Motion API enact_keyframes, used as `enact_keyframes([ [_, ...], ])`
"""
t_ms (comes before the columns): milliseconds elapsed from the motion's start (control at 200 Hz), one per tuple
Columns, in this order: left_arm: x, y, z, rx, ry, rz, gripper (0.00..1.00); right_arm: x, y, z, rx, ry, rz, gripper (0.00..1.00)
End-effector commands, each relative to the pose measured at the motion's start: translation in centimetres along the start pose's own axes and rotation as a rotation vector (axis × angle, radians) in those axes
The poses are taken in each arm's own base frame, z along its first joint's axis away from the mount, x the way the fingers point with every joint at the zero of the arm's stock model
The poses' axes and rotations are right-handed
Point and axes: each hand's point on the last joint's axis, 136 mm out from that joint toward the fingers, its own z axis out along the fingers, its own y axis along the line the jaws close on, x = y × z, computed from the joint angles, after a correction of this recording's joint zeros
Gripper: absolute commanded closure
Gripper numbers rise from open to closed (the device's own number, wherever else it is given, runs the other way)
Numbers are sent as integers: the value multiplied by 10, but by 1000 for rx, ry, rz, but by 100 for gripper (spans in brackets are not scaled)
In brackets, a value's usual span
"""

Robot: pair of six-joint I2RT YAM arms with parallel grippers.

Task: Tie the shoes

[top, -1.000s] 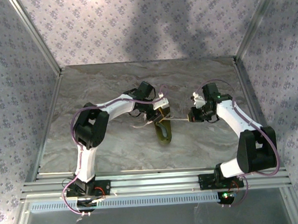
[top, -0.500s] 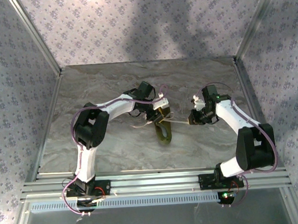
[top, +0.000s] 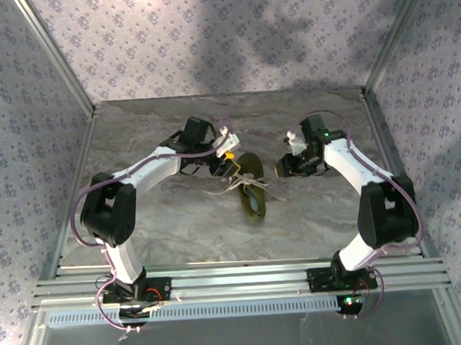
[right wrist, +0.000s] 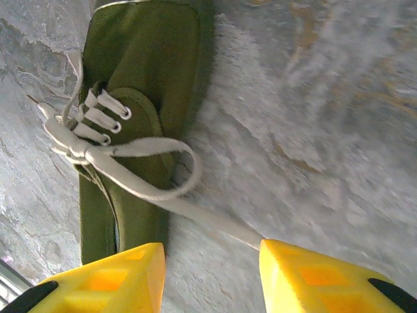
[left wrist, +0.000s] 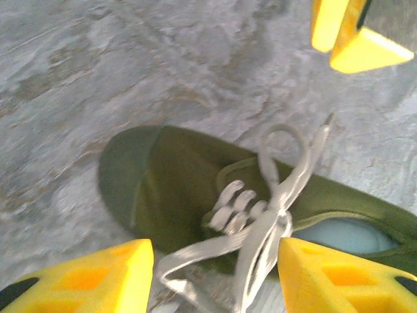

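While both grippers hang above the table (top: 136, 139), the shoe (top: 253, 193) lies near its middle, its long axis running from 12 to 6 o'clock in the top view. The laces (top: 230, 188) spill off its side toward 9 o'clock onto the marbled surface. From the shoe, the left gripper (top: 228, 159) sits at 11 o'clock, just beside the far end, and the right gripper (top: 283, 168) sits at 2 o'clock, near but apart. Seen from the left wrist, the left jaws are released, with the yellow fingers (left wrist: 85, 277) parted at 7 and 5 o'clock of the view. The shoe lies beyond them, toe at 9 o'clock and pale insole (left wrist: 345, 235) at 4 o'clock. A knot (left wrist: 280, 218) sits over the eyelets. One loop (left wrist: 277, 140) reaches toward 12 o'clock, and flat strands trail to 6 o'clock through the gap between the fingers, which do not pinch them. The other gripper's yellow tips show at 1 o'clock. Seen from the right wrist, the right jaws are likewise released, fingers wide apart at 7 and 5 o'clock. There the shoe points its toe to 12 o'clock, with the same loop draped over its edge. One tail (right wrist: 221, 225) runs across the table toward 5 o'clock and ends just beside the 5 o'clock finger; whether it touches I cannot tell.
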Motion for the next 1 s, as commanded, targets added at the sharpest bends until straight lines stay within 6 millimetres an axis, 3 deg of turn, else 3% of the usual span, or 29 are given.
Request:
enact_keyframes([
  [0, 22, 17, -2, -31, 14, -118, 48, -17, 15, 17, -41, 10, 2, 57],
  [240, 61, 35, 20, -30, 90, -262, 49, -26, 12, 46, -25, 51, 23, 57],
  [460, 70, 38, 41, -6, 112, -310, 49, -15, 5, 56, -13, 96, 37, 57],
  [850, 80, 24, 65, 38, 151, -323, 49, -4, 4, 75, -22, 141, 51, 57],
  [994, 88, 24, 77, 8, 188, -318, 50, -3, 1, 79, -13, 146, 48, 62],
])
